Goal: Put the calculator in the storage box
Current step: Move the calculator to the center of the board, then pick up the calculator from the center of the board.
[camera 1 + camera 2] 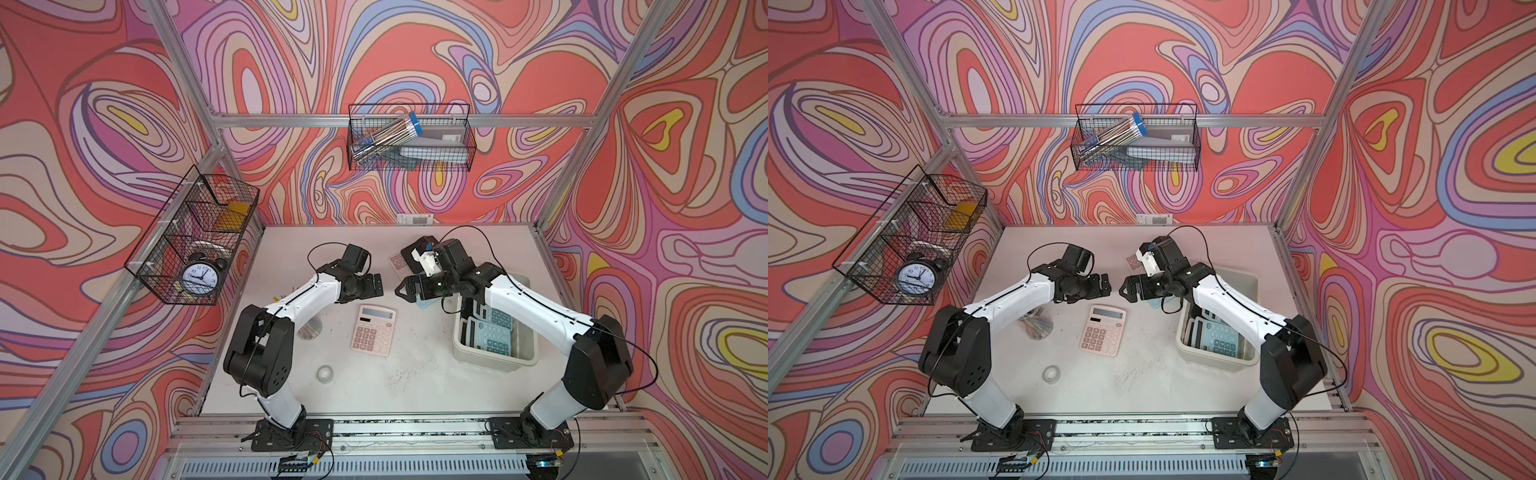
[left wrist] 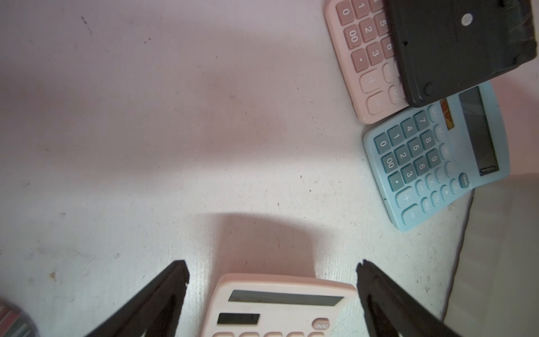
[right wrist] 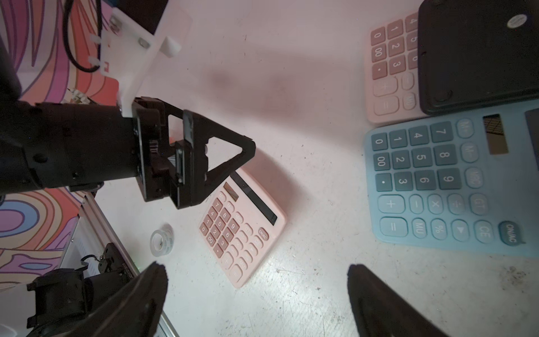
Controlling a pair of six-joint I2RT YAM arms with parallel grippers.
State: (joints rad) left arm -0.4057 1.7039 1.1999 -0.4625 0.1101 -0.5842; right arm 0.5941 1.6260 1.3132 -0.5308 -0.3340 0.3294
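A pink calculator (image 1: 373, 330) (image 1: 1104, 330) lies face up mid-table. My left gripper (image 1: 376, 284) (image 2: 272, 271) hovers open over its display end; the pink calculator (image 2: 277, 306) shows between the spread fingers, untouched. My right gripper (image 1: 400, 289) (image 3: 256, 271) faces it, open and empty over bare table, with the pink calculator (image 3: 242, 227) beyond it. The off-white storage box (image 1: 490, 360) (image 1: 1217, 361) stands at the right under the right arm, with blue calculators lying in it.
A blue calculator (image 2: 431, 160) (image 3: 437, 181) lies on the table beside the box. Behind it, a black slab (image 2: 458, 43) partly covers another pink calculator (image 2: 364, 58). A tape roll (image 1: 325, 372) and a clear holder with pens or pencils lie front left. Wire baskets (image 1: 191, 237) hang on the walls.
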